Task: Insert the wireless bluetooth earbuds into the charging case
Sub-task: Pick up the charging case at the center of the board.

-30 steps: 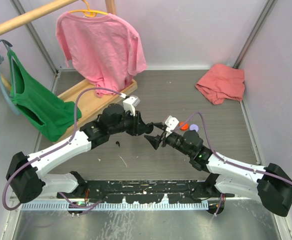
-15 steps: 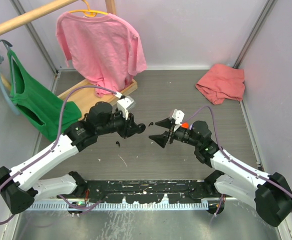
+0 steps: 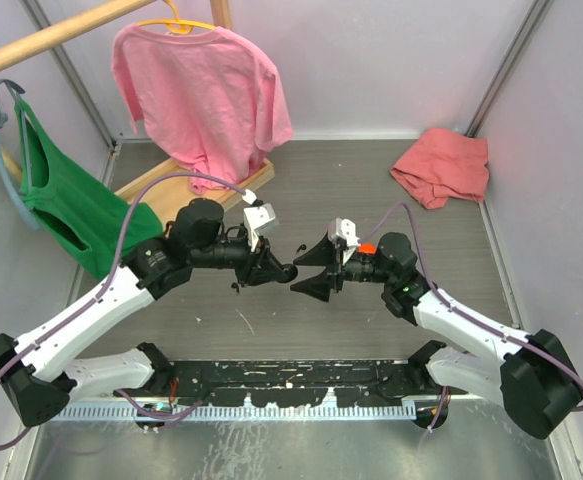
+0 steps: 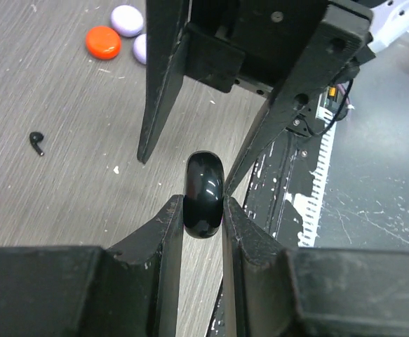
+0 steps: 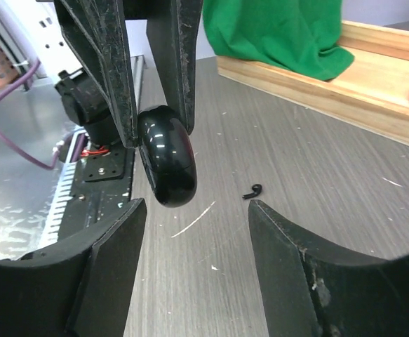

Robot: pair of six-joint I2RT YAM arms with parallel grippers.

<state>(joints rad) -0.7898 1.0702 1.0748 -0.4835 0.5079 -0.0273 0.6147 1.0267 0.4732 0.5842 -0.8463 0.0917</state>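
Left jaws: the left gripper was pinched narrow on a black case, one fingertip on each flat face, so it stood on edge.
Right jaws: the right gripper was spread wide with nothing in it, tips pointing at the case from the other side.
Gap between them: from the left wrist one right finger ran just beside the case's rim. Couldn't tell if it touched.
Case look: glossy black, round, coin-like, lid closed as far as I could see. It was up off the table, about mid-table.
Earbud: one tiny black earbud, curved with a short stem, lay alone on the bare wood-grain, near the left gripper and below it.
Other cases: an orange case and two lilac cases sat close together on the table by the right wrist.
Room: lots of bare table around the earbud, and the far half was open too.
Edges: the black base rail ran along the near edge. A pink shirt and a green shirt hung far left, well apart, and a red cloth lay in the far right corner.
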